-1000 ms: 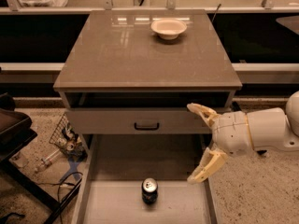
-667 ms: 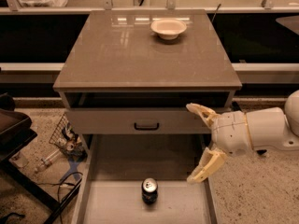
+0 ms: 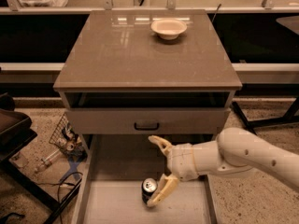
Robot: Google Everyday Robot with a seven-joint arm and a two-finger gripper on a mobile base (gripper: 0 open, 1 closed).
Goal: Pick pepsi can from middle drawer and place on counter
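The pepsi can point(image 3: 148, 189) stands upright on the floor of the pulled-out middle drawer point(image 3: 112, 204), near its middle. My gripper point(image 3: 157, 169) reaches in from the right over the drawer and is open. Its near finger lies against the can's right side and its far finger point(image 3: 160, 143) points left, behind and above the can. Nothing is held. The counter point(image 3: 135, 55) is the glossy grey-brown top of the cabinet behind.
A pale round bowl point(image 3: 168, 28) sits on the counter at the back right. A closed drawer front with a dark handle point(image 3: 146, 125) is above the open drawer. Clutter and cables point(image 3: 65, 141) lie on the floor at left, and a dark stand is at the left edge.
My gripper and arm have moved left and down, from beside the drawer's right wall to right next to the can. The can has not moved.
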